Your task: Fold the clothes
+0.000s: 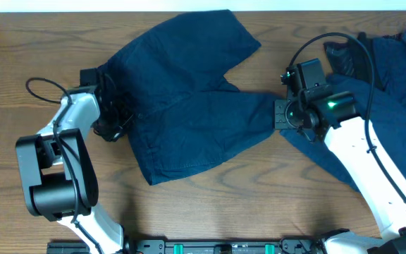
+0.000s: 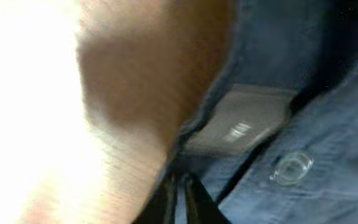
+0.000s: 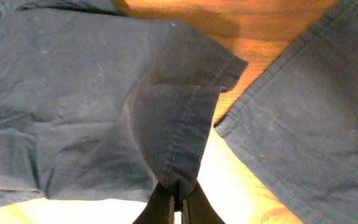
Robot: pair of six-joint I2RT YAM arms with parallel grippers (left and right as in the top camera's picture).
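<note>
The clothes in play are dark navy shorts (image 1: 189, 106), spread flat across the middle of the wooden table (image 1: 210, 204), waistband to the left and legs to the right. My left gripper (image 1: 111, 120) sits at the waistband; in the left wrist view its fingers (image 2: 180, 190) are nearly shut over the fabric edge just below a grey label (image 2: 238, 121) and a clear button (image 2: 293, 167). My right gripper (image 1: 279, 114) is shut on the hem of the nearer leg, which hangs down from the gripper (image 3: 178, 202).
A second dark navy garment (image 1: 393, 63) lies heaped at the far right, partly under my right arm (image 1: 358, 155); its edge (image 3: 309, 118) shows in the right wrist view. A black cable (image 1: 41, 88) loops left of the left arm.
</note>
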